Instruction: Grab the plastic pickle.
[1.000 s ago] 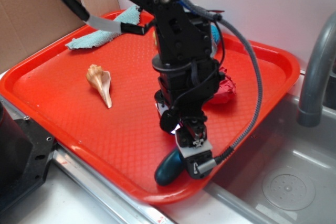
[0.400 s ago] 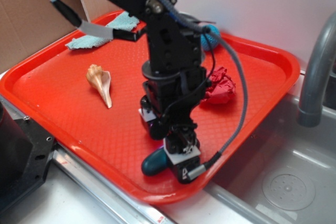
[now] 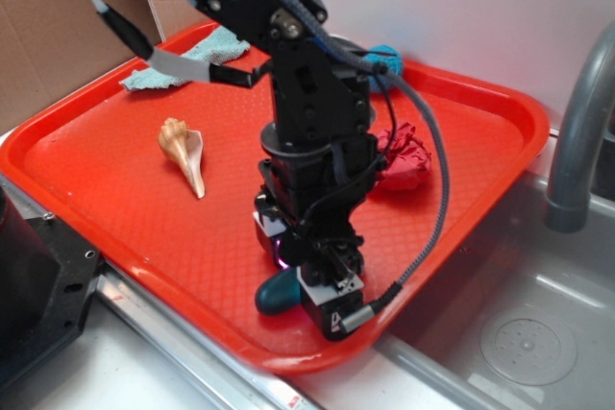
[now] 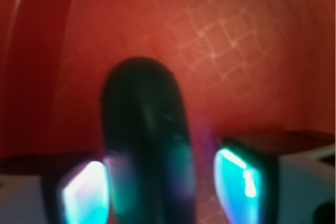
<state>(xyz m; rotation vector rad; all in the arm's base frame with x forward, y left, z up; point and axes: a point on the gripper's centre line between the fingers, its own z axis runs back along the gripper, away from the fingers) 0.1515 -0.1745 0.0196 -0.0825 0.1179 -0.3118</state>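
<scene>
Dark teal plastic is filling the middle of the wrist view: the plastic pickle (image 4: 146, 145) is lying lengthwise between the two fingers (image 4: 84, 192) of the claw (image 4: 163, 187), one glowing pad on each side of it. The left pad is looking as if it is touching or almost touching the pickle, while a narrow strip of red is showing between the pickle and the right pad, so the claw is standing open around it rather than clamped. From the exterior view, the plastic pickle (image 3: 276, 292) is resting on the red tray (image 3: 480, 103) near its front rim, its rounded end poking out to the left of the lowered claw (image 3: 327, 300). Judging by this, the approach and the straddling are looking done; what is remaining is squeezing the fingers in and lifting. Farther out, a seashell (image 3: 184, 153) is lying well apart to the left, a crumpled red cloth (image 3: 404, 156) is sitting behind the arm, and a light blue rag (image 3: 183, 64) is lying at the tray's far corner.
</scene>
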